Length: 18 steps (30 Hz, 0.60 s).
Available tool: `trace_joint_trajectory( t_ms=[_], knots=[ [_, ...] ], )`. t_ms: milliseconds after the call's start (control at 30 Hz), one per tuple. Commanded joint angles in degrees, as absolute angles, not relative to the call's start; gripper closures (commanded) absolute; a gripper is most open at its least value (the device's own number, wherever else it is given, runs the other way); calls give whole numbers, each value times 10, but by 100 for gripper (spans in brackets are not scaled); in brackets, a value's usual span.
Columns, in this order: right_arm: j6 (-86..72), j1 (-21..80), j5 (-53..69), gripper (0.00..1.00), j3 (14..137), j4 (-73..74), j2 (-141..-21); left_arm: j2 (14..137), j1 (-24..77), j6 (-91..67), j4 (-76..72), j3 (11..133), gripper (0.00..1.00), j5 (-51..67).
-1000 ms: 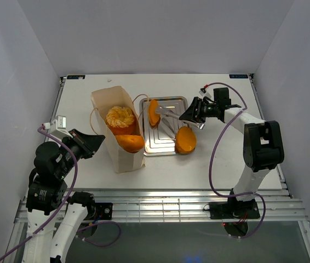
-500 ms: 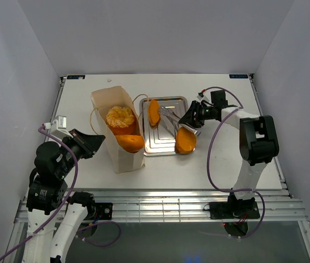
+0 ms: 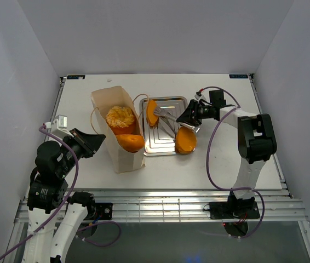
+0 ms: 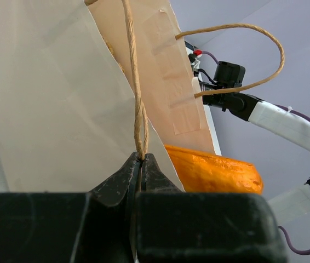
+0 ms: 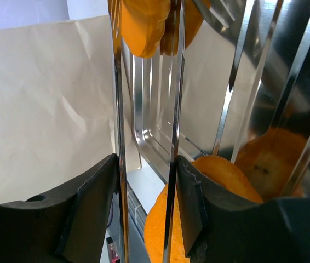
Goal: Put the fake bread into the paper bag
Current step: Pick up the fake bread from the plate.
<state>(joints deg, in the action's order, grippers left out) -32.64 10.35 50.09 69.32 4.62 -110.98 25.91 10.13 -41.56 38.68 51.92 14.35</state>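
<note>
The paper bag point(image 3: 123, 155) stands open left of the tray, with a braided bread point(image 3: 120, 117) and a loaf point(image 3: 130, 142) inside. My left gripper point(image 3: 93, 142) is shut on the bag's cord handle point(image 4: 136, 82); the loaf point(image 4: 215, 170) also shows in the left wrist view. My right gripper point(image 3: 190, 116) is shut on metal tongs point(image 3: 167, 114). The tong tips reach around a bread piece point(image 3: 153, 112) on the tray's left part, near the bag. In the right wrist view my gripper point(image 5: 144, 181) presses the two tong arms point(image 5: 174, 109), with that bread piece point(image 5: 144, 22) at their tips.
The silver metal tray point(image 3: 163, 143) lies mid-table between the bag and the right arm. Another round bread point(image 3: 185, 141) rests at the tray's right front edge, just under my right gripper. White walls enclose the table on three sides.
My right gripper has moved slightly lower with the tongs. The bread piece between the tong tips stays on the tray's left side. The left arm has not moved.
</note>
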Motion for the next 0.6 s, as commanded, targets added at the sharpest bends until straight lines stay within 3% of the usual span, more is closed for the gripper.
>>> trace_joint_trajectory(
  t_ms=[0, 567],
  knots=[
    [-340, 110, 524, 48, 699, 16, -1085, 262, 100, -413, 382, 513, 100, 145],
    [-366, 128, 525, 48, 750, 20, -1126, 253, 100, -411, 393, 519, 100, 142]
  ],
)
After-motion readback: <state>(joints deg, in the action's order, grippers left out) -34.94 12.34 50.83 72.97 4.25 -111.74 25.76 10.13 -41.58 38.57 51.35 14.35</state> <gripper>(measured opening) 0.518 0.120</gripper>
